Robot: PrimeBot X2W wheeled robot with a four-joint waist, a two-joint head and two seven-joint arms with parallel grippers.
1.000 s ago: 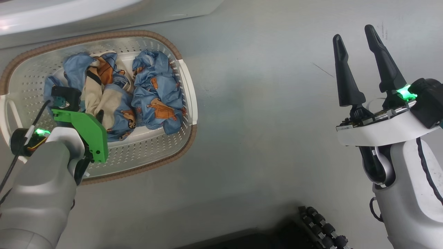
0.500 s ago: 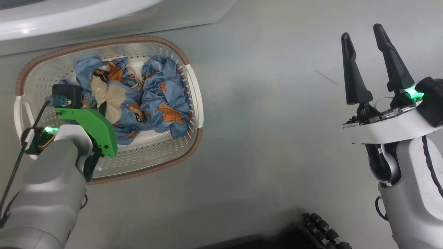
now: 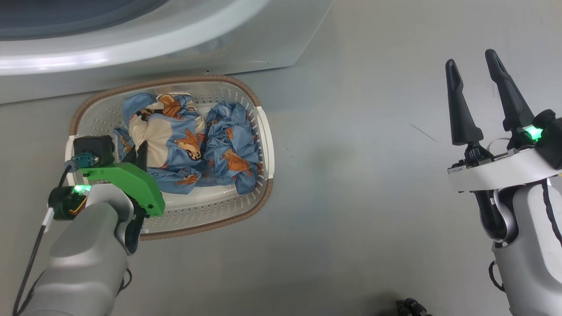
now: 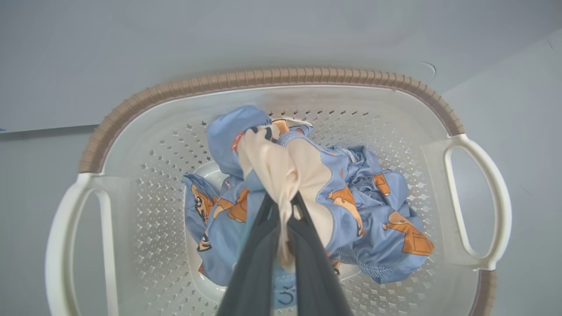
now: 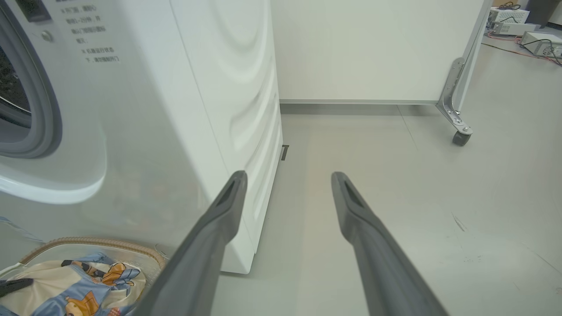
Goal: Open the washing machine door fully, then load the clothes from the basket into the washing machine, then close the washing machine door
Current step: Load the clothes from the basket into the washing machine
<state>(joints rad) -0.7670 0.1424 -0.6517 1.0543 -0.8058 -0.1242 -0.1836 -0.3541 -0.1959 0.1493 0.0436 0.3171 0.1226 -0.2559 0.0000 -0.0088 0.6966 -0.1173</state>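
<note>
**Left gripper has a pinch on the clothes in the basket**

Biggest thing on the scene is the washing machine [image 5: 145, 109], white and broad. The grey rubber ring [image 5: 46, 109] of its front opening shows at the left edge of the right wrist view. Around it runs pale grey floor [image 3: 351, 197], and off to the machine's side stands a white panel [image 5: 373, 44] on a small caster [image 5: 459, 138].

Down on the floor, right up against the foot of the machine, sits the basket [image 4: 281, 74]. It is cream and perforated, with a brown rim and a white handle at each end.

The clothes [image 3: 228, 149] are all inside it, a crumpled blue heap with orange figures. The cream-lined garment [image 4: 281, 162] is on the side nearer the left arm, with a second blue bundle beside it.

And here is the left gripper [image 4: 283, 206], reaching down into the basket. Its two dark fingers are pressed together on a fold of that cream lining, and the cloth bunches up into a peak right at the tips.

Over on the other side, the right gripper [image 3: 471, 59] hangs above bare floor, well apart from the basket. Its fingers are spread wide, with nothing between them.
</note>
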